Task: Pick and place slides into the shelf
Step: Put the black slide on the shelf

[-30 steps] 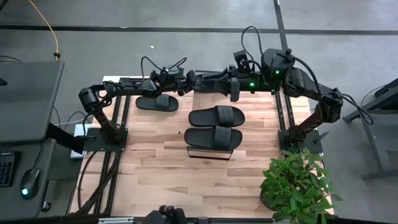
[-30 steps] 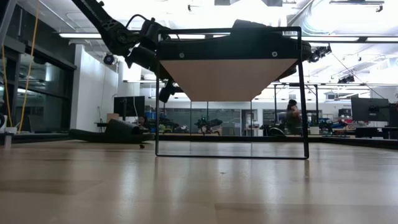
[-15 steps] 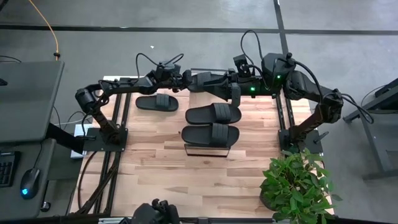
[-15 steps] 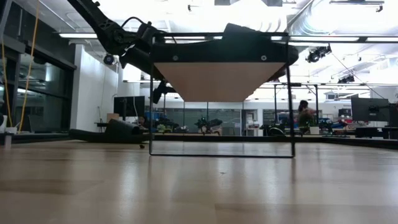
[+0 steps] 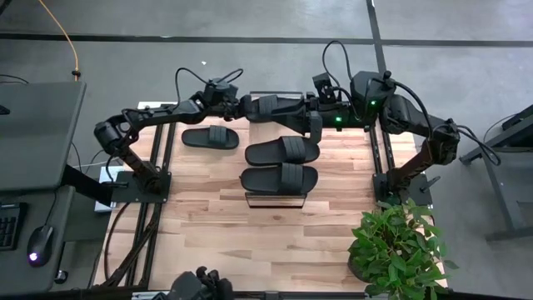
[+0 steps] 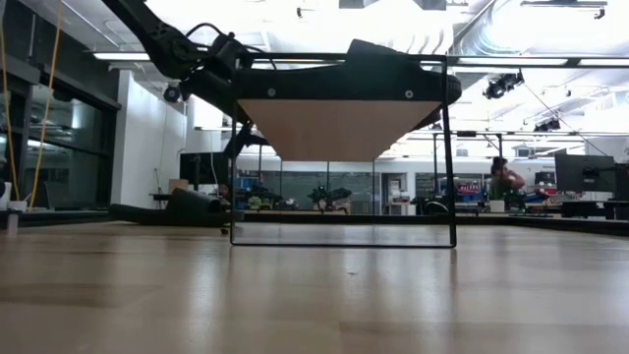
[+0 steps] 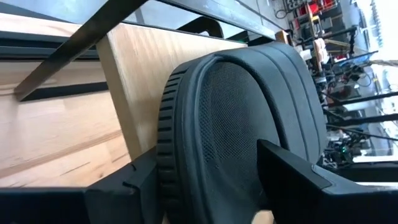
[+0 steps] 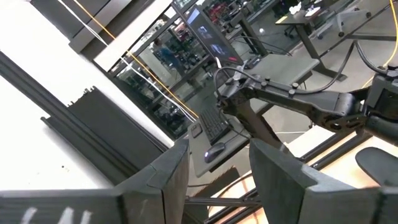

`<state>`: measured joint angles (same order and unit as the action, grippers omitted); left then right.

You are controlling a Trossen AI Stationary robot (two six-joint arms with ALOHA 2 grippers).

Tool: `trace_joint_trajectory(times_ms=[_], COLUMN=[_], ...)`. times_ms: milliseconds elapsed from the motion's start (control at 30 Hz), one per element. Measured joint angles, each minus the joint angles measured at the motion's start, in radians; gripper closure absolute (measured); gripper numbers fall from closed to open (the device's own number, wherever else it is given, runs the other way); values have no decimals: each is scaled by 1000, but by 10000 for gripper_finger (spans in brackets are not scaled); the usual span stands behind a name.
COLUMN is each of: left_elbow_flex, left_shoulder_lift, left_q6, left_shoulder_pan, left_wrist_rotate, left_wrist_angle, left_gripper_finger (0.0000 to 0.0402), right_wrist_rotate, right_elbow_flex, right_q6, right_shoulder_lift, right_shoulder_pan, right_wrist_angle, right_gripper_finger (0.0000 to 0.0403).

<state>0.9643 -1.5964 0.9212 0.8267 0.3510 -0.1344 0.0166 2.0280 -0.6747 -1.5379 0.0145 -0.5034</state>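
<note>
While stretched over the far end of the shelf (image 6: 339, 123), grips one slide (image 7: 249, 112) with the left hand (image 7: 214, 186), fingers (image 7: 140, 186) closed on either side of its rounded end. Lies flat against the shelf's light plank, close to the far edge of the counter (image 5: 208, 217). Leaves little room there, with both arms crowded just behind that end of the shelf.

Holds the right hand (image 8: 217, 168) just right of the held slide, above the shelf's far end, fingers apart and nothing between them.

Carries two more slides (image 5: 281, 151) crosswise on the shelf's top, side by side and almost touching, nearer than the held one. Keeps a fourth slide (image 5: 210, 137) flat on the counter, left of the shelf and well apart from it. Offers wide bare wood on the near side of the shelf and to its left; narrows on its right toward a leafy plant (image 5: 396, 246) at the near right corner.

Shows matte black soles, pebbled on the footbed and ribbed along the rim, each with one broad strap. Pairs pale, smooth-grained wood with thin, square black metal legs on the shelf, open underneath.
</note>
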Motion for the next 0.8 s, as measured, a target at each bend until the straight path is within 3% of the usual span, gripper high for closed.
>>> trace_joint_trajectory(times_ms=[200,600,800], left_elbow_flex=[3,3,-1], left_shoulder_lift=[18,31,59], left_q6=[-61,-113,-165], left_shoulder_pan=[30,128,201], left_wrist_rotate=[31,186,138], left_wrist_angle=[79,151,239], left_gripper_finger=[190,190,190], right_wrist_rotate=[-2,2,2], right_elbow_flex=[0,0,0], right_q6=[1,1,-1], right_shoulder_lift=[0,0,0], right_shoulder_pan=[16,26,26], right_wrist_angle=[0,-26,-38], right_gripper_finger=[244,244,244])
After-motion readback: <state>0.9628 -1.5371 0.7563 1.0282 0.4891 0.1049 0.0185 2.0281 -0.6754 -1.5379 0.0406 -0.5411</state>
